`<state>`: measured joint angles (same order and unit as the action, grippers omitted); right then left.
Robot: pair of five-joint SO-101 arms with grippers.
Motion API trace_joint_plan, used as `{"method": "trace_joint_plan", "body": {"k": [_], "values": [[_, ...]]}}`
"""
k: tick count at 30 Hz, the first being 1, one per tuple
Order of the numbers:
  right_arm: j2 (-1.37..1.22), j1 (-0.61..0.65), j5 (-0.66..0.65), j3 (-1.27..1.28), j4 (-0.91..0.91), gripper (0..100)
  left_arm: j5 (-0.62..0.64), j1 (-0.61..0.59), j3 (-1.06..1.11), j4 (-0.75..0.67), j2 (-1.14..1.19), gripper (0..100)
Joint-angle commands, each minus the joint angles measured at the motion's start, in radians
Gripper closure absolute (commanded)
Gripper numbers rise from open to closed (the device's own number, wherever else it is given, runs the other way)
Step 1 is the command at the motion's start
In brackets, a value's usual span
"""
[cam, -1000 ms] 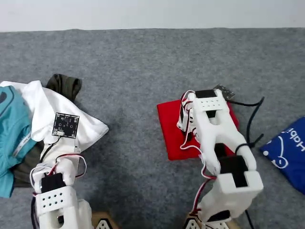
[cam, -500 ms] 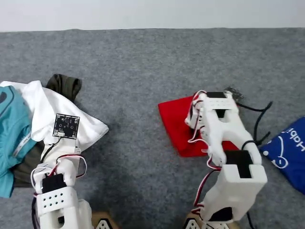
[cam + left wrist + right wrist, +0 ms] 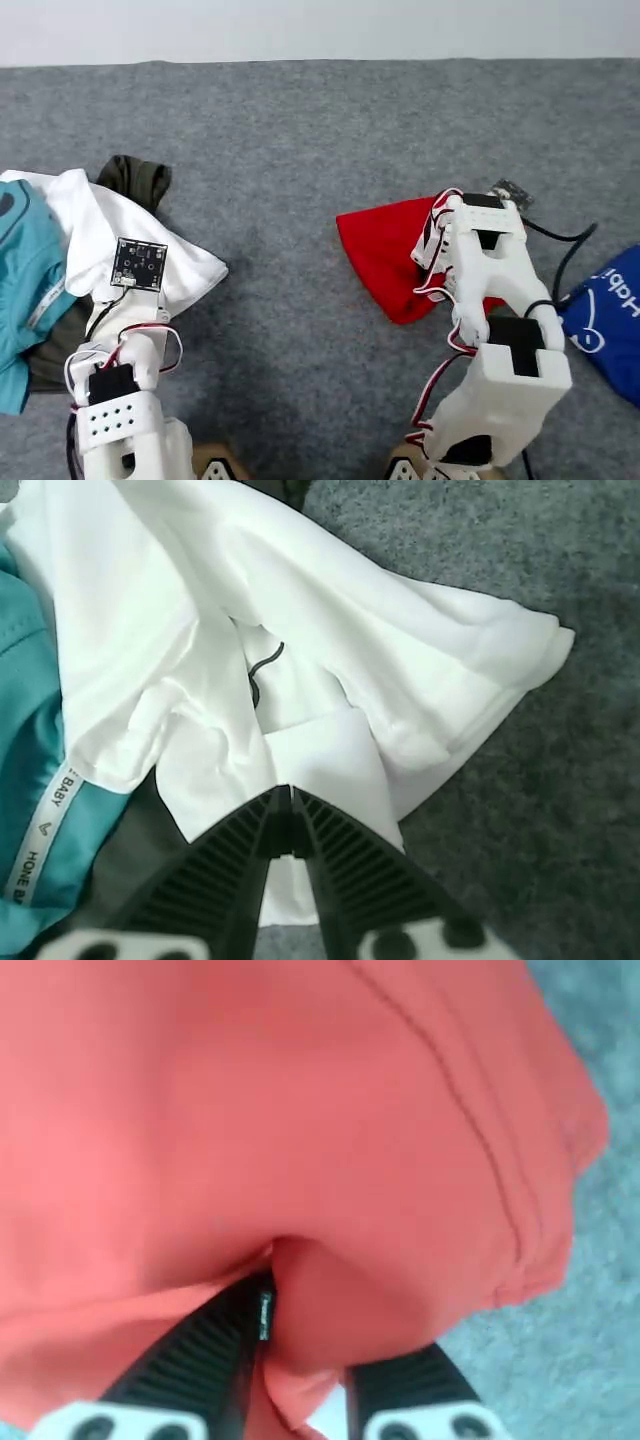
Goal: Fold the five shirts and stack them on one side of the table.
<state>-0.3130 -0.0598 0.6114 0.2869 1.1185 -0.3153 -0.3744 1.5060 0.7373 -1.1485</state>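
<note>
right gripper [image 3: 298, 1312]: clamped on red shirt [image 3: 385, 255], fabric bunched between jaws
red shirt: right of table [image 3: 280, 130] centre, near blue shirt [image 3: 612, 305]
left gripper [image 3: 291, 818]: jaws together, over white shirt [image 3: 330, 660]
white shirt: left pile, touching teal shirt [image 3: 22, 262]

Both arms are white moulded plastic with black servo blocks, and red, white and black wires [image 3: 432, 290] loop along the joints. The left arm [image 3: 115, 410], well apart from the red shirt [image 3: 380, 255], carries a small black circuit board [image 3: 138, 263]. The right arm [image 3: 495, 330] stands over that shirt. The left gripper [image 3: 291, 810] and right gripper [image 3: 300, 1345] look alike — black ribbed fingers on white mounts.
</note>
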Motion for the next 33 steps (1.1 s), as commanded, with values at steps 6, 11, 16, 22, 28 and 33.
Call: {"method": "trace_joint_plan", "body": {"k": [6, 11, 16, 22, 28, 33], "values": [[-0.030, -0.045, -0.687, -0.120, -0.084, 98.9, 0.009, 0.025, -0.005, -0.026, -0.008, 100], [-0.030, -0.099, -1.071, -0.178, -0.088, 98.9, 0.009, 0.040, -0.005, -0.026, -0.008, 100], [-0.036, -0.151, -1.344, -0.184, -0.119, 98.9, 0.009, 0.040, -0.005, -0.026, -0.006, 100], [0.007, -0.154, -1.415, -0.187, -0.114, 95.3, 0.009, 0.040, -0.004, -0.026, -0.005, 100], [0.127, -0.156, -1.200, -0.190, 0.077, 64.0, 0.009, 0.041, -0.004, -0.026, -0.005, 100], [0.252, -0.131, -1.108, -0.192, 0.222, 59.3, 0.009, 0.041, -0.004, -0.026, -0.003, 100]]}}
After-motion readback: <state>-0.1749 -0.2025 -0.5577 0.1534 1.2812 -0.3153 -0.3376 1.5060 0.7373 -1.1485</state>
